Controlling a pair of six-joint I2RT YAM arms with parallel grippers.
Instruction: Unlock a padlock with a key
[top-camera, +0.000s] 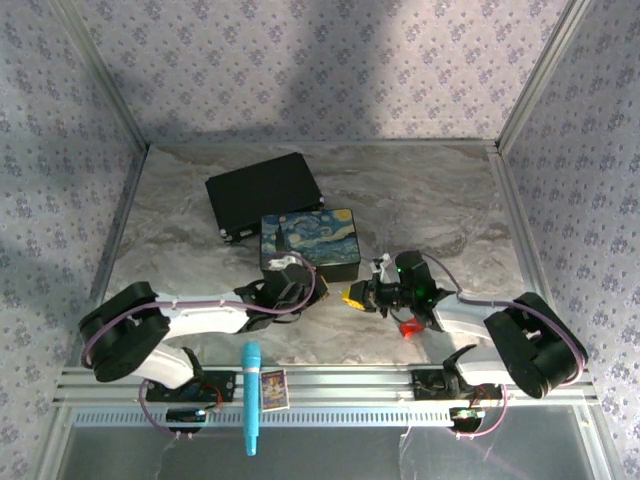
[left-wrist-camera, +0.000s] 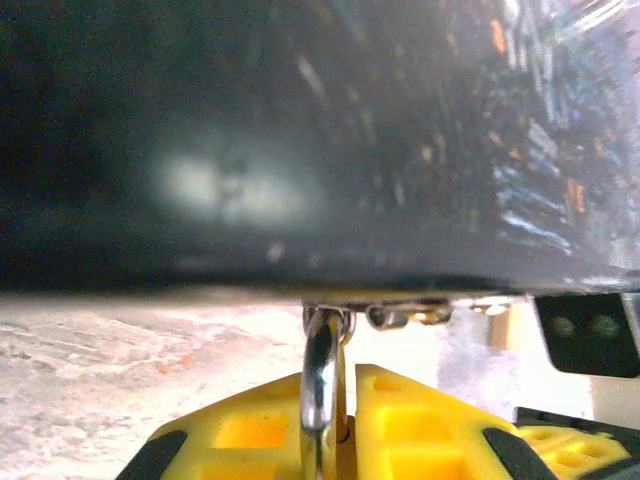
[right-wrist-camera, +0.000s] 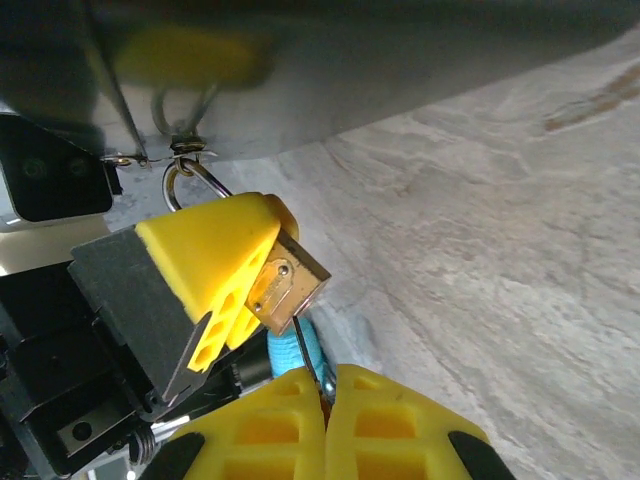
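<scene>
The left claw (left-wrist-camera: 338, 428) grips the padlock (left-wrist-camera: 322, 380) shackle beneath the dark box (left-wrist-camera: 300, 150).

walls (top-camera: 330, 60): lilac floral paper | table (top-camera: 430, 200): grey marble | frame (top-camera: 530, 90): aluminium

Padlock (right-wrist-camera: 288, 290): brass-coloured metal body, brushed, dull sheen; shackle (left-wrist-camera: 322, 385) polished silver metal, mirror-bright.
Key (right-wrist-camera: 303, 340): thin dark-grey metal.
Right gripper (right-wrist-camera: 326, 385), fingers (right-wrist-camera: 400, 430): matt yellow plastic, moulded with recesses (black trim, equally matt).
Painted box (left-wrist-camera: 300, 150): glossy, reflective wall.
Black case (top-camera: 263, 192): smooth, matt lid.
Desk (right-wrist-camera: 500, 250): marble-patterned, matt, faintly grained.
</scene>
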